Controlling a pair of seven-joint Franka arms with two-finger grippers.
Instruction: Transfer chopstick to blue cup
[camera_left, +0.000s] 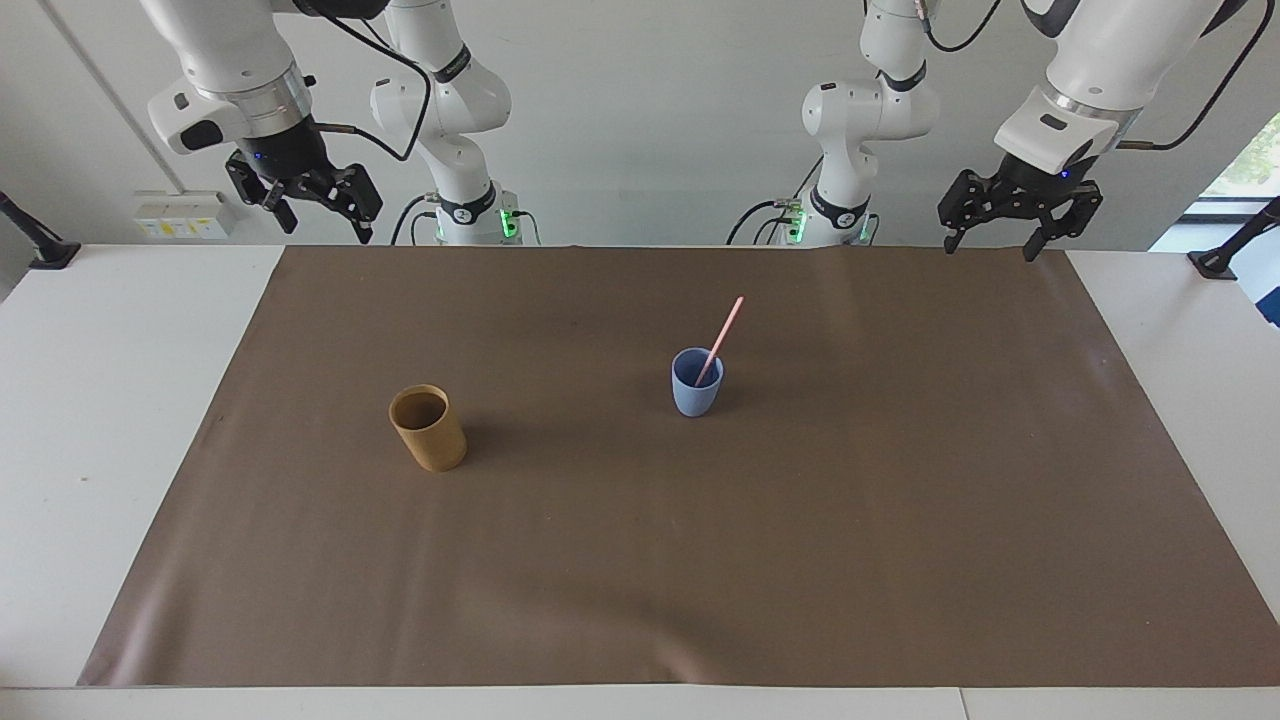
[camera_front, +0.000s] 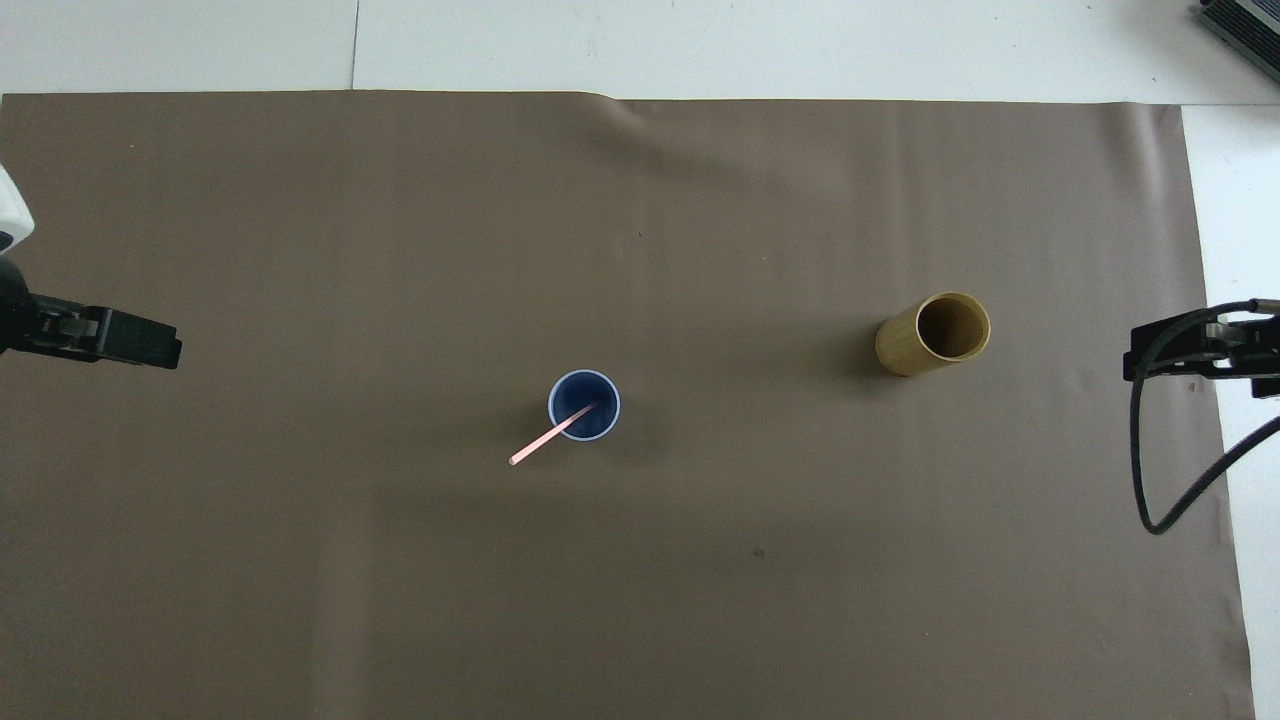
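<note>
Pink, the chopstick (camera_left: 720, 339) stands tilted inside the blue cup (camera_left: 696, 383) mid-mat (the tan cup (camera_left: 428, 428) sits empty), so the transfer looks done. Left gripper (camera_left: 1001, 240) and right gripper (camera_left: 318, 226) hang apart-fingered, empty; nothing more seems needed.

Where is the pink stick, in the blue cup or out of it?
In. The chopstick leans in the blue cup, lower end inside, upper end poking past the rim, nearer the robots.

Two cups — one blue cup (camera_left: 696, 384), one tan cup (camera_left: 428, 429) — and apparently one chopstick (camera_left: 720, 338).
</note>
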